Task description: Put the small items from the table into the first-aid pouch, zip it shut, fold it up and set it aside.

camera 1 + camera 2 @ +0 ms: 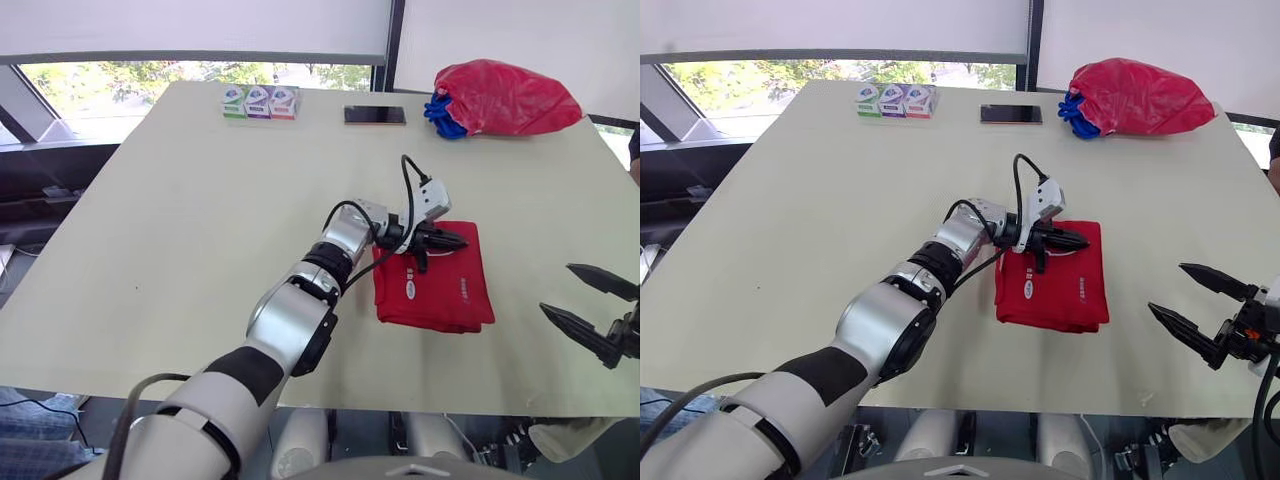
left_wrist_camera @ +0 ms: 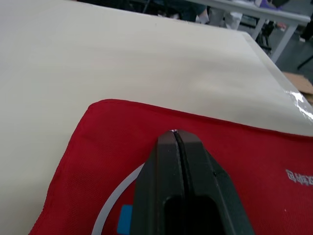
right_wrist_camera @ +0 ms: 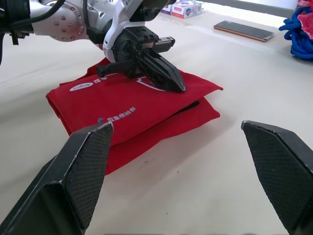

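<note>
- On folded red fabric pouch point(image 1: 445, 295): left gripper point(image 1: 460, 241), fingers pressed together, tips touching its top.
- Over beige table point(image 1: 200, 200): right gripper point(image 1: 557, 288), fingers spread wide, empty.

Head stereo pair looks down over table point(image 1: 150, 250); wrist cameras sit close, both sharing red pouch point(image 3: 122, 107).

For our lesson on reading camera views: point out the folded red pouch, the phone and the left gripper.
red pouch point(image 1: 445, 295): left eye view, on its top face.
phone point(image 1: 375, 115): left eye view, middle of its face.
left gripper point(image 1: 456, 241): left eye view, at its closed fingertips.
</note>
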{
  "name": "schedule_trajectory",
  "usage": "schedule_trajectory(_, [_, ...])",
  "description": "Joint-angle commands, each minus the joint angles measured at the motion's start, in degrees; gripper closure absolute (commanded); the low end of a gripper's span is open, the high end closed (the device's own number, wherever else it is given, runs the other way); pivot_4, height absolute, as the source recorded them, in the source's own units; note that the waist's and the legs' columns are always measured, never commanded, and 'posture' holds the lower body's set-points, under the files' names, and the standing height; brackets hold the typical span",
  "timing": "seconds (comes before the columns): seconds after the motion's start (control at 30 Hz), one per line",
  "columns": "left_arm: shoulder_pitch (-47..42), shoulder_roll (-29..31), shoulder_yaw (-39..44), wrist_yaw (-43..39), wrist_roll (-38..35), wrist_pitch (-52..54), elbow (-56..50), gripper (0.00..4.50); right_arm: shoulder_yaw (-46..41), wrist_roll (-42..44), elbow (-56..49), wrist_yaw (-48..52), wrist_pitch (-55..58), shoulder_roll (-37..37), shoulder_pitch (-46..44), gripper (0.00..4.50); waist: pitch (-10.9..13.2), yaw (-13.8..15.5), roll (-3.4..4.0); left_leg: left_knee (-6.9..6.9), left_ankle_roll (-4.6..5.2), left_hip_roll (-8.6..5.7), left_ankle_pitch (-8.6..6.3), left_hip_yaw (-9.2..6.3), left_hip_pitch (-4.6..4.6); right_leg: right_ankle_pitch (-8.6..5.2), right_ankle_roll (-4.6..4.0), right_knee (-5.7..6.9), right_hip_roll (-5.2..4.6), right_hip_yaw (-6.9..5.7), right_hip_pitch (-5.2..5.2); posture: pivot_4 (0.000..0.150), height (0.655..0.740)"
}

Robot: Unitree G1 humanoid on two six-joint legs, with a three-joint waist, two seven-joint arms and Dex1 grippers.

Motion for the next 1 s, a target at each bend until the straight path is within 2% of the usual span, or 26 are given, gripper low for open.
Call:
schedule_trajectory(0.03, [2.94,-0.35,-5.82,3.01,7.31,-1.9,3.64,4.45,-0.48,0.48,-1.12,-0.05,-0.83,0.01,0.01,0.0,-0.02,-0.06,0.0,0.0,0.0,0.0,0.0,-0.01,0.01,-0.01,0.01,0.0,0.0,0.01,0.01,0.15,0.74])
schedule_trajectory(0.1, [3.7,-0.44,-7.35,6.29,9.83,-4.18,4.37,4.45,-0.45,0.49,-0.62,0.22,-0.85,-0.17,-0.25,0.0,-0.12,-0.05,-0.02,0.0,0.02,0.0,-0.01,0.0,0.1,-0.01,0.01,0.0,-0.01,0.06,0.08,0.15,0.74])
schedule_trajectory(0.23, [4.24,-0.89,-6.33,8.98,9.75,-6.84,4.41,4.45,-0.07,0.21,-0.37,1.01,-0.88,-0.19,0.14,0.0,-0.59,-0.06,-0.07,0.0,0.02,0.01,-0.02,0.0,0.22,-0.07,0.11,0.0,-0.01,0.05,0.18,0.15,0.74])
schedule_trajectory(0.37, [3.03,-1.01,-0.1,7.7,3.65,-11.37,1.09,4.45,1.18,-0.58,0.38,-0.55,0.1,-0.47,-1.27,0.0,-0.67,-0.07,0.01,0.01,0.03,0.02,-0.02,0.01,0.22,-0.07,0.12,0.0,-0.02,0.06,0.19,0.15,0.74])
schedule_trajectory(0.53, [3.35,1.8,5.02,0.05,-3.12,-12.45,-8.21,4.45,5.21,-1.29,-0.04,-6.52,7.36,-1.68,-4.28,0.0,-0.53,-0.2,0.14,0.01,0.03,0.01,-0.02,0.07,0.02,0.06,-0.09,0.03,-0.02,0.1,-0.05,0.15,0.74])
schedule_trajectory(0.6, [7.11,6.95,5.92,-7.17,-7.6,-7.21,-20.49,4.45,7.93,2.78,-1.45,-9.35,14.23,-2.41,-8.35,0.0,-0.48,-0.95,0.22,0.0,0.03,0.03,-0.02,0.07,-0.03,0.07,-0.11,0.04,-0.01,0.11,-0.11,0.15,0.74])
schedule_trajectory(0.67, [10.31,10.48,5.57,-10.34,-9.94,-2.5,-29.34,4.45,9.05,5.5,-2.32,-10.47,18.44,-2.92,-10.86,0.0,-0.43,-1.59,0.34,-0.04,0.02,0.21,-0.02,0.17,0.0,0.08,-0.13,0.07,0.0,0.2,-0.13,0.15,0.74])
schedule_trajectory(0.87, [21.28,26.46,7.35,-13.63,-15.81,10.84,-54.45,4.45,16.31,6.95,2.95,-13.38,33.21,-7.87,-21.41,0.0,-0.35,-1.61,0.4,-0.06,0.03,0.26,-0.02,0.16,0.04,0.09,-0.13,0.07,-0.04,0.2,-0.12,0.15,0.74])
schedule_trajectory(1.0, [26.33,33.84,9.64,-14.31,-20.94,17.04,-64.53,4.45,20.03,6.32,7.12,-13.29,38.78,-8.93,-26.1,0.0,-0.33,-0.98,0.37,-0.01,0.03,0.26,-0.01,0.01,-0.04,0.08,-0.13,0.05,-0.07,0.05,-0.11,0.15,0.74])
